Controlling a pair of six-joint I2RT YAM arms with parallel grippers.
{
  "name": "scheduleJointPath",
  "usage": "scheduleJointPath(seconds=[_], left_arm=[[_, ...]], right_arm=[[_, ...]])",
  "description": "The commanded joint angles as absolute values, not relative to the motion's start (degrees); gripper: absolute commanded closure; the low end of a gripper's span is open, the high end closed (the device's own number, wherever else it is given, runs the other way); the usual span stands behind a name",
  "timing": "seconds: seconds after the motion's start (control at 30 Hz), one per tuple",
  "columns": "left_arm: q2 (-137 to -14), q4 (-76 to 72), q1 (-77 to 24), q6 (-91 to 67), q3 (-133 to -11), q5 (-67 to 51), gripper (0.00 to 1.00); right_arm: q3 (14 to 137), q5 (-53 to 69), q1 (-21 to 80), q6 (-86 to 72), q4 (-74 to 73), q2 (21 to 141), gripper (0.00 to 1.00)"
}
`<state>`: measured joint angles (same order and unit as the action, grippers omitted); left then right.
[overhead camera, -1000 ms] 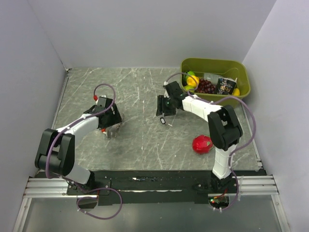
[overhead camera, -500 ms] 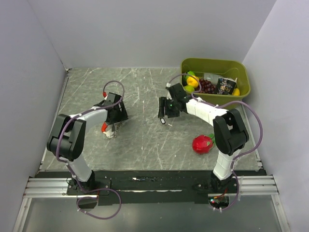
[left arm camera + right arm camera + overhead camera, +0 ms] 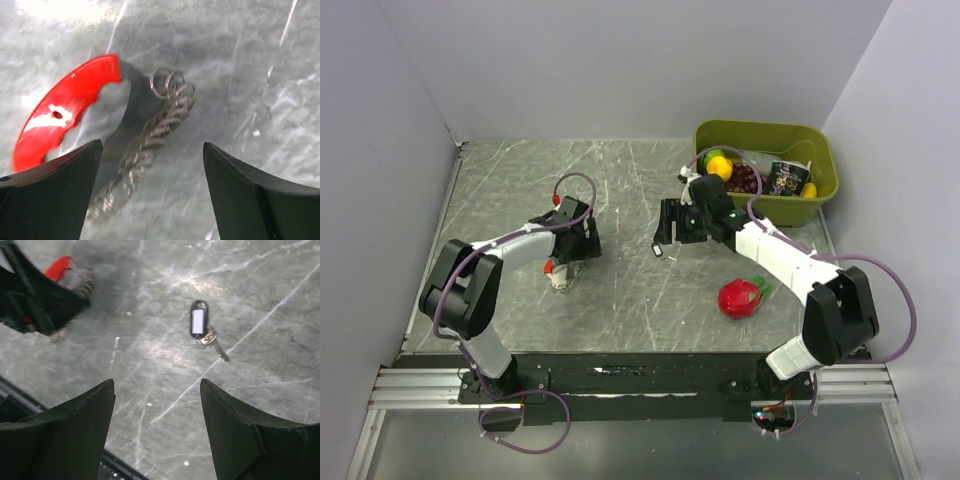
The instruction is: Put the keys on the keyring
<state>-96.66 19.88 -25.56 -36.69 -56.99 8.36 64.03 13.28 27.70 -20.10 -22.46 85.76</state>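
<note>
The keys are a small silver key on a dark oval tag with a pale centre (image 3: pixel 198 321), lying flat on the table (image 3: pixel 658 249). My right gripper (image 3: pixel 157 435) is open and empty, hovering just behind them (image 3: pixel 663 232). The keyring is a curved red piece (image 3: pixel 65 117) joined to a silvery coiled chain ending in two small rings (image 3: pixel 167 82). It lies on the table (image 3: pixel 552 270). My left gripper (image 3: pixel 150 200) is open over it with the chain between the fingers, holding nothing (image 3: pixel 568 262).
A red fruit with green leaves (image 3: pixel 739 298) lies at the near right. A green bin (image 3: pixel 760 130) with fruit and a packet stands at the back right. Grey walls close in the table on the left, back and right.
My left gripper has moved right, over the red piece and chain, which shifted slightly right. My right arm swung its elbow to the right; the gripper shifted a little right. The key has not moved.
</note>
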Motion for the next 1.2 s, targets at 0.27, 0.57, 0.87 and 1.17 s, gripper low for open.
scheduleJointPath(seconds=[0.27, 0.57, 0.87, 1.17], left_arm=[[-78.4, 33.2, -25.8, -40.5, -65.9, 2.6, 0.04], [-67.0, 30.5, -26.1, -41.0, -55.7, -1.7, 0.01], [-72.6, 24.5, -26.1, -44.4, -48.2, 10.0, 0.02], [-89.6, 25.2, -25.9, -39.0, -59.3, 12.8, 0.05]], right_arm=[[68.5, 18.9, 28.2, -20.7, -25.2, 67.8, 0.07], [56.3, 18.5, 28.3, -19.8, -25.5, 53.0, 0.00], [41.6, 16.5, 28.2, -25.5, -16.9, 50.6, 0.00], [47.1, 15.7, 28.3, -22.7, -21.5, 59.8, 0.00]])
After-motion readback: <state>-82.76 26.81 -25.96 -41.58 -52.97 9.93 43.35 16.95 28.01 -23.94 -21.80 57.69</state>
